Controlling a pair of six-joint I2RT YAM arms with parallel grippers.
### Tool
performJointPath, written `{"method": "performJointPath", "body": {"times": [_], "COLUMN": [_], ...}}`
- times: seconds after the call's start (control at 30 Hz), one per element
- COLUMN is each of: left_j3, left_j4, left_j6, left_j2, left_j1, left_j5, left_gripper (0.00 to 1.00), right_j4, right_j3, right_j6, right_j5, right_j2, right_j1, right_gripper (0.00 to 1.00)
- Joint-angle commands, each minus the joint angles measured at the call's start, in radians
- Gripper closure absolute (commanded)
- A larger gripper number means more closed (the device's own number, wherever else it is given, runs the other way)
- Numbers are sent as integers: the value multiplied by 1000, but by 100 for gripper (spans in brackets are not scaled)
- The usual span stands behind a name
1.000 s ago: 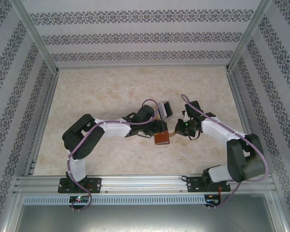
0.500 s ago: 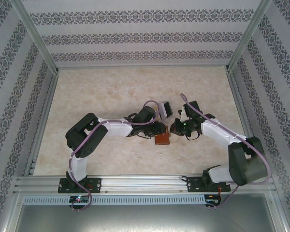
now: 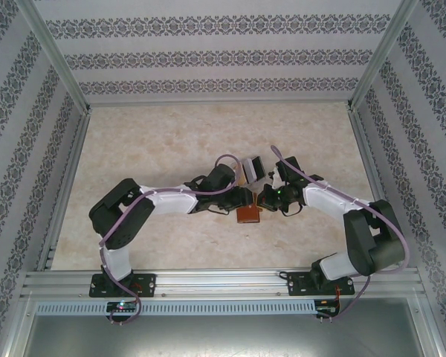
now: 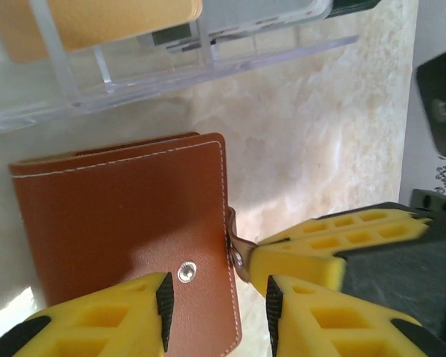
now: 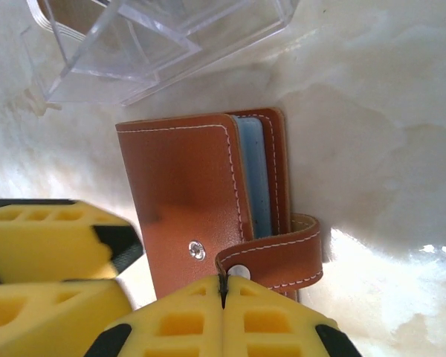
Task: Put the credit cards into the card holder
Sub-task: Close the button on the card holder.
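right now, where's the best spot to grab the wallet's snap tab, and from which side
Pinch the tab at its free tip, by the snap, coming in over the long edge of the wallet nearest it. The strap arches up off the leather there, leaving room for a finger on each face. The right claw looks shut on that tip from this side.

a reddish-brown card holder (image 5: 186, 201) lies flat and folded over, its unfastened snap tab touching the tips of the right gripper's (image 5: 223, 286) closed jaws. its tab edge sits between the left gripper's (image 4: 217, 301) parted jaws. a light blue card (image 5: 253, 175) shows between its covers; a tan card (image 4: 97, 18) and a grey card (image 4: 260, 11) lie just beyond it.
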Motion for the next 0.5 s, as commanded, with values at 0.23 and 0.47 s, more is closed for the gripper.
{"method": "performJointPath", "body": {"times": [0.23, 0.47], "left_j3": [-26, 35], "left_j4": [-174, -232], "left_j6": [36, 62], "left_j2": [-49, 20], "left_j1": [-12, -13], "left_j5": [-115, -106], "left_gripper": [61, 60], "right_j4": [-13, -15], "right_j3": [21, 26], "right_j6": [10, 9], "right_j5": [6, 4], "right_j2": [13, 17], "right_j1": [8, 10], "right_gripper": [100, 100]}}
